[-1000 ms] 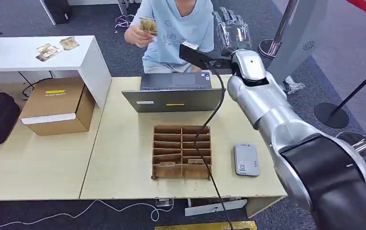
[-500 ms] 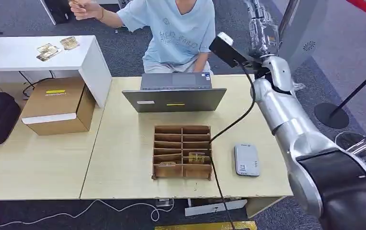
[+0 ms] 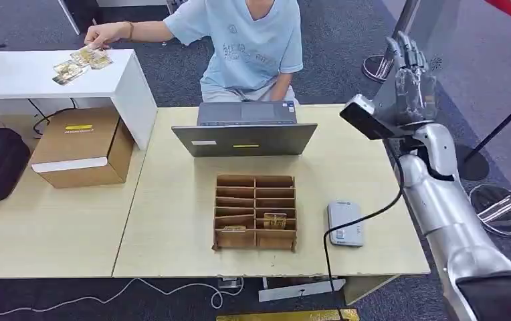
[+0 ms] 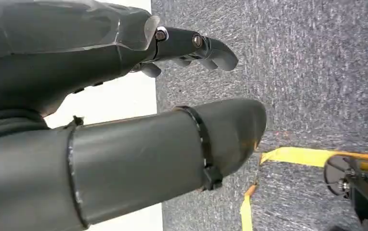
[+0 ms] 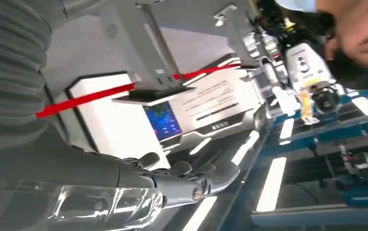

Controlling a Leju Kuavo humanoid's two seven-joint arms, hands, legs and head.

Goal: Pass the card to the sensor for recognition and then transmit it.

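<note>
Nearest to us on the pale wooden worktop (image 3: 172, 227) stands the cardboard divider box (image 3: 255, 212), with a card (image 3: 275, 220) upright in a lower right compartment and another lying flat in the compartment at its lower left. Just beside the box, to its right and not touching it, lies the grey sensor (image 3: 344, 223). Our right arm rises along the right side of the worktop, and our right hand (image 3: 411, 70) is lifted high above the far right corner, fingers spread and pointing up, holding nothing. Our left hand (image 4: 182, 77) hangs over grey carpet, its dark fingers (image 4: 206, 45) loosely extended and apart from the thick thumb, with nothing in it. Farther back, an open laptop (image 3: 244, 130) sits at the rear edge of the worktop. Behind it sits a person in a light blue shirt (image 3: 246, 40), whose hand (image 3: 102, 33) reaches out to the white side table (image 3: 52, 77) at the far left and touches the cards (image 3: 79, 61) lying there. A brown carton (image 3: 79, 147) sits below that table.
</note>
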